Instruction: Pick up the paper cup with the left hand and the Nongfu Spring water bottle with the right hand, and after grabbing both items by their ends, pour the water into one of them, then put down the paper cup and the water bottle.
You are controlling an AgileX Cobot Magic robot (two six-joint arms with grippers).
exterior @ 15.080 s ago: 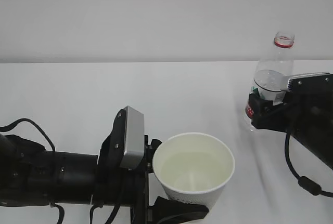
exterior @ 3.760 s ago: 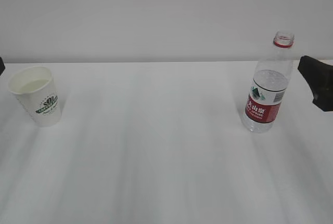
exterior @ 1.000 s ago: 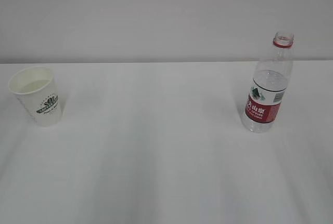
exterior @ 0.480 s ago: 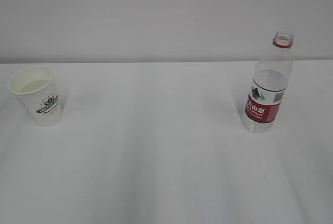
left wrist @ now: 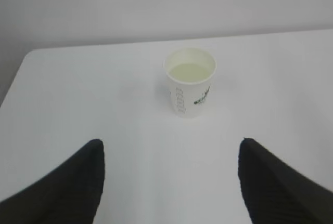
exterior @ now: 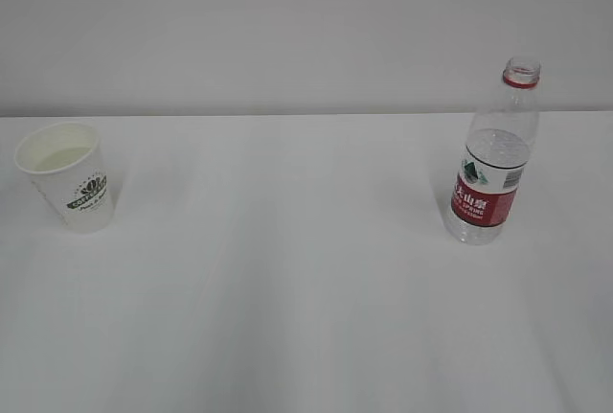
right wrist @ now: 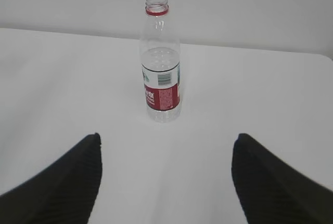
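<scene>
One paper cup [exterior: 63,175] (upright), one Nongfu Spring water bottle [exterior: 495,156], well apart.

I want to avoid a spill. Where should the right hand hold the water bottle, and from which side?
The Nongfu Spring water bottle stands upright and uncapped. Probably best to grip its labelled middle, where the body is straight, coming level from the front, as the open right hand already faces it. The tapered neck would likely slip.

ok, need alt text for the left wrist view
A white paper cup with a dark green logo stands upright on a white table, holding pale liquid. The left tool is open and back from the cup, its two black fingers filling the lower corners, holding nothing.
</scene>
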